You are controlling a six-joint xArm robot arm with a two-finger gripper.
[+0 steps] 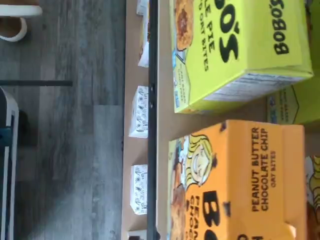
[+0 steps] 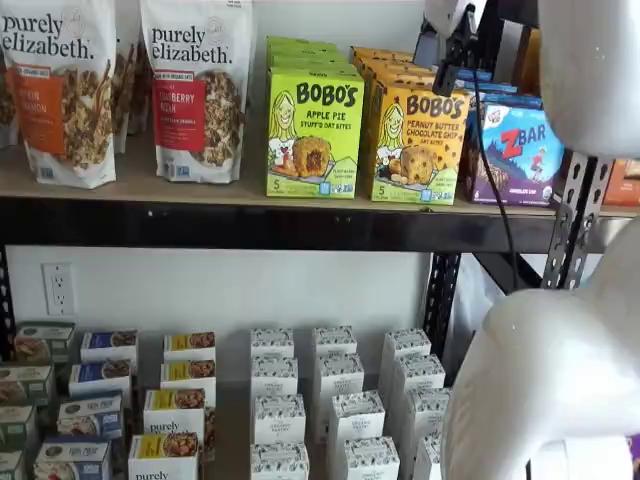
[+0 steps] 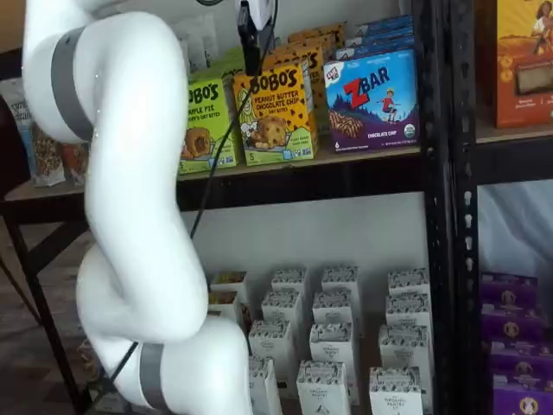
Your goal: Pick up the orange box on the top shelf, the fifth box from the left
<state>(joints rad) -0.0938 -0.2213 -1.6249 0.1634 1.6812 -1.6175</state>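
Observation:
The orange box stands upright at the front of the top shelf, with more like it in a row behind. It shows in both shelf views, between a lime-green box and a blue box. The wrist view shows the orange box close up, with the shelf's black rail beside it. My gripper hangs just above the box's top edge, with a cable beside it. In a shelf view the gripper shows as one dark finger shape with no plain gap. It holds nothing that I can see.
A lime-green Bobo's Apple Pie box stands left of the orange box and a ZBar box right of it. Granola bags stand further left. Small white cartons fill the lower shelf. A black upright stands right of the ZBar box.

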